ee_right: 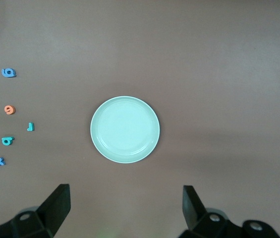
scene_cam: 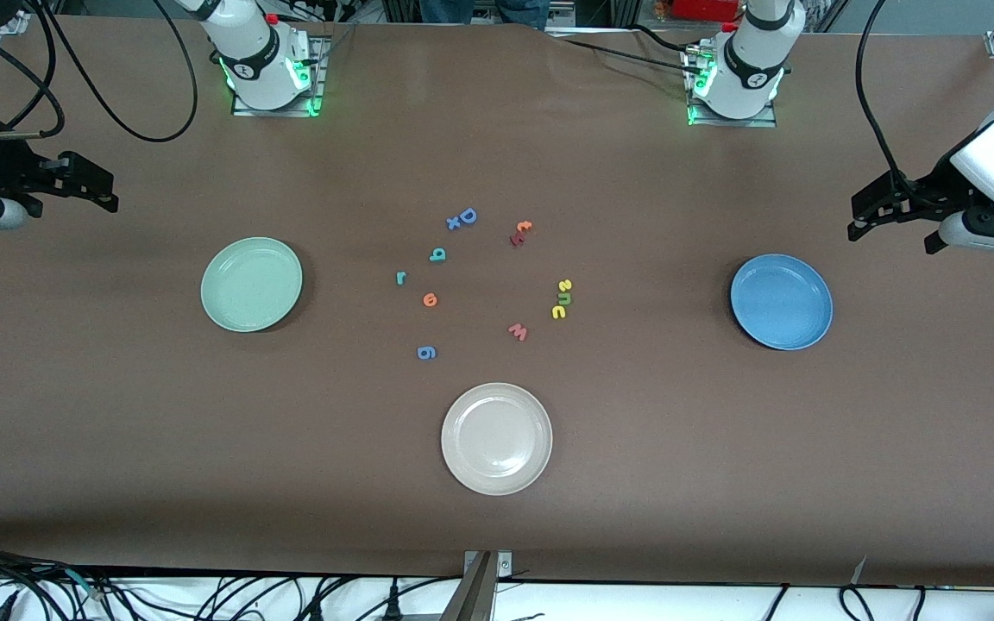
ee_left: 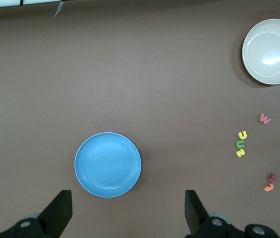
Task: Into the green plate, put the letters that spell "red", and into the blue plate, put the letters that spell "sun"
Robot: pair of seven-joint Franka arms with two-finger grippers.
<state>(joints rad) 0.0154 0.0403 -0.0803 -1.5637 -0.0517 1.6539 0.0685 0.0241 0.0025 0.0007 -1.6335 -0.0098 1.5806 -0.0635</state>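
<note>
The teal r [scene_cam: 400, 278], orange e [scene_cam: 430, 299] and teal d [scene_cam: 437, 254] lie loose at mid-table. The yellow s [scene_cam: 564, 285], green n [scene_cam: 564, 298] and yellow u [scene_cam: 558, 312] form a short column toward the left arm's end. The green plate [scene_cam: 251, 285] sits empty toward the right arm's end, the blue plate [scene_cam: 781, 301] empty toward the left arm's end. My right gripper [scene_cam: 104, 191] hangs open and empty past the green plate [ee_right: 125, 129]. My left gripper [scene_cam: 855, 220] hangs open and empty past the blue plate [ee_left: 108, 164].
A cream-white plate [scene_cam: 496, 438] sits nearer the front camera than the letters. Other letters lie among them: a blue D with an x [scene_cam: 462, 218], an orange and red pair [scene_cam: 520, 231], a pinkish w [scene_cam: 518, 331] and a blue 9-like piece [scene_cam: 427, 352].
</note>
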